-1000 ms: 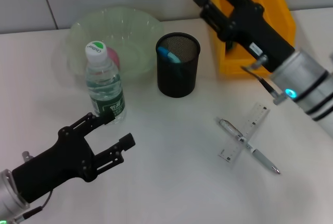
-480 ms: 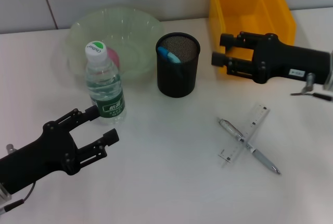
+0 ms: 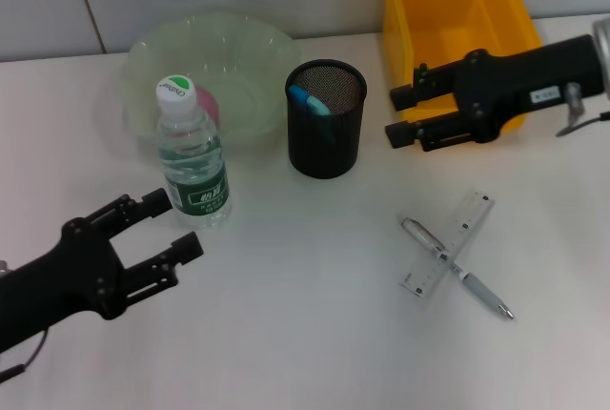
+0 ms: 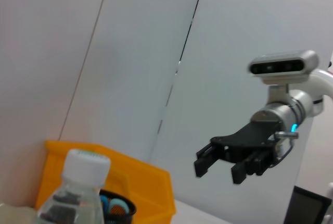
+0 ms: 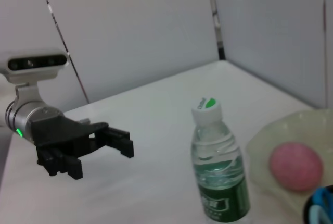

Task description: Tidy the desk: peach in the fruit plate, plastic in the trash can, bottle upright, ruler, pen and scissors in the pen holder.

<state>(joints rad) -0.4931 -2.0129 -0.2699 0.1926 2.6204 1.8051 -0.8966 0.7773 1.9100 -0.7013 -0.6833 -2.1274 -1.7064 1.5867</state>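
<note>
Head view: right tool (image 3: 401, 115) jaws apart, by yellow bin; left tool (image 3: 174, 223) apart beside bottle (image 3: 192, 155).

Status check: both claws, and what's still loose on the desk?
Left claw open, empty, near bottle. Right claw open, empty, by yellow bin. Pen crossed over ruler, both loose, nothing blocking.

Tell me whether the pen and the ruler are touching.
Touching. In the head view the pen lies across the clear ruler, forming an X on the table.
</note>
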